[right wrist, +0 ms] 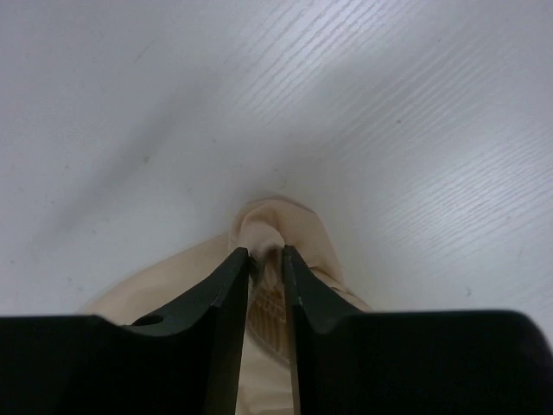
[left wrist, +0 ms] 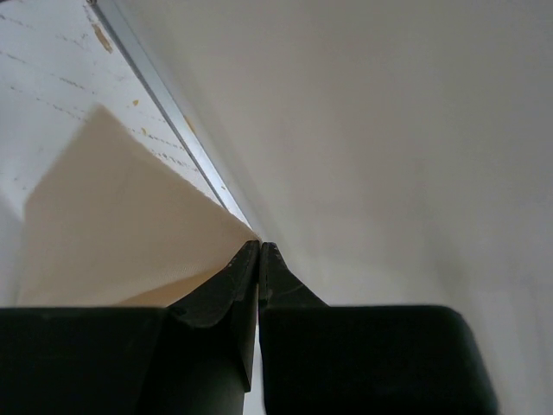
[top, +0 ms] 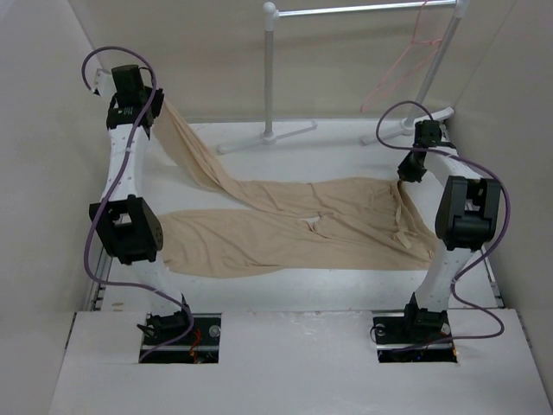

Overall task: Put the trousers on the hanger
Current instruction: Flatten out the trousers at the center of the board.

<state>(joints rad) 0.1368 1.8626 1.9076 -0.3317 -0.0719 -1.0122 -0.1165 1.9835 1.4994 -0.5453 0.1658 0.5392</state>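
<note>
The beige trousers (top: pixel 294 229) lie spread flat across the table, waist to the right, legs to the left. Their far leg rises off the table to my left gripper (top: pixel 152 111) at the back left. In the left wrist view that gripper (left wrist: pixel 259 245) is shut, the cloth (left wrist: pixel 121 225) pinched at its tips. My right gripper (top: pixel 404 177) sits low at the waist's far right corner. Its jaws (right wrist: pixel 265 252) are closed on a bunched fold of the trousers (right wrist: pixel 294 225). The pinkish-red hanger (top: pixel 406 65) hangs from the rack at the back right, apart from both grippers.
A white tube rack (top: pixel 270 78) stands at the back, its feet (top: pixel 263 138) on the table behind the trousers. Beige walls close in both sides; the left wall (left wrist: pixel 389 130) is right beside my left gripper.
</note>
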